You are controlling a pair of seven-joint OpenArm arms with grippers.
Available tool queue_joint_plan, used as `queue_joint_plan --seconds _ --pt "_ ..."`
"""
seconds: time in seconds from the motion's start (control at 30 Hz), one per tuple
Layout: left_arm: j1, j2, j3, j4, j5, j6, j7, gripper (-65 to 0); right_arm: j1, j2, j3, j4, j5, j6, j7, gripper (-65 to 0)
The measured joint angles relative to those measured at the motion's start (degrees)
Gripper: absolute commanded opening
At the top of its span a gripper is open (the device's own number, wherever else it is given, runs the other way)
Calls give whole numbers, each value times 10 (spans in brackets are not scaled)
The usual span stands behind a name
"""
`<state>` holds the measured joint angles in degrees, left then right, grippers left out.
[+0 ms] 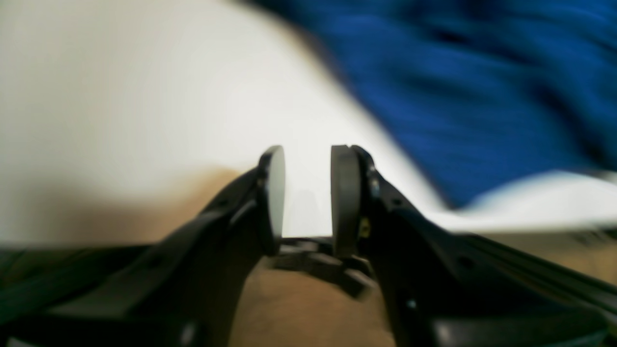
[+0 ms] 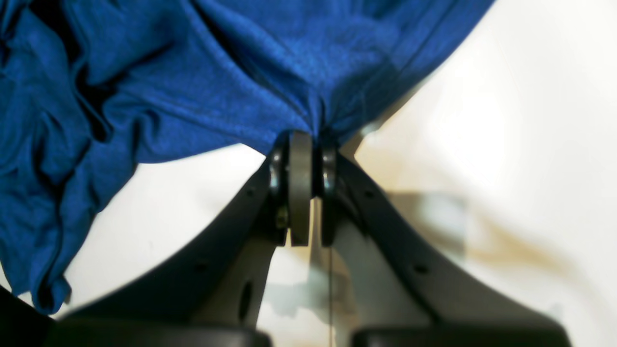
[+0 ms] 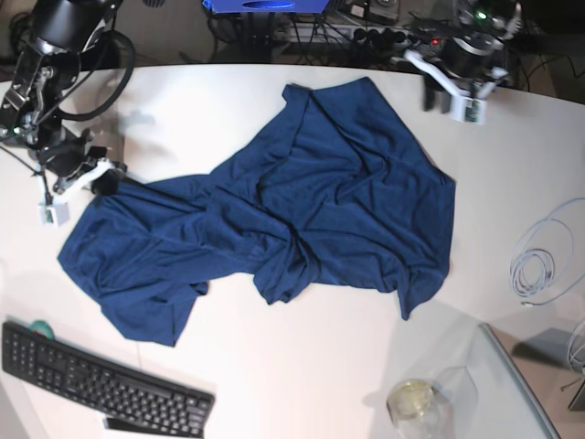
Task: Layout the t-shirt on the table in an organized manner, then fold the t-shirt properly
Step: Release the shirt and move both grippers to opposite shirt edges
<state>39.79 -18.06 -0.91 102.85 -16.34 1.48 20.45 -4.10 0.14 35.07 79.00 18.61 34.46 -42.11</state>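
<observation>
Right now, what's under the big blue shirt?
The smooth white table shows all around the crumpled dark navy blue t-shirt, so the shirt lies on it. Whatever else might be beneath is covered by cloth.

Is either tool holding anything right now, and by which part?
Right tool pinches the t-shirt by a bunched edge; left tool holds nothing.

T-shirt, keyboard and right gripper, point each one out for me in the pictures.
t-shirt (image 3: 320, 192), base view, middle of the crumpled blue body.
keyboard (image 3: 101, 380), base view, middle of the key rows.
right gripper (image 2: 311, 144), right wrist view, fingertips pinching the t-shirt's edge.
</observation>
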Motion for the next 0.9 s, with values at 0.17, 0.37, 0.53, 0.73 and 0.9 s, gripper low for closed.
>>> queue_joint_plan --seconds 0.17,0.37,0.53,0.73,0.9 --pt "2 15 86 10 -1 0 1 -481 -3 3 0 21 1 0 2 -645" --pt "12 48 67 8 0 -1 2 -477 -6 2 2 21 1 0 2 -611" --pt "8 76 -17 3 -2 3 0 -433 -30 0 0 36 -3 0 -1 -230" --pt "-26 94 -55 -63 -2 5 4 -240 -43 0 0 84 1 0 4 -180" --pt "-72 120 -54 -105 -3 0 -1 -234 -45 -1 2 84 1 0 4 -182"
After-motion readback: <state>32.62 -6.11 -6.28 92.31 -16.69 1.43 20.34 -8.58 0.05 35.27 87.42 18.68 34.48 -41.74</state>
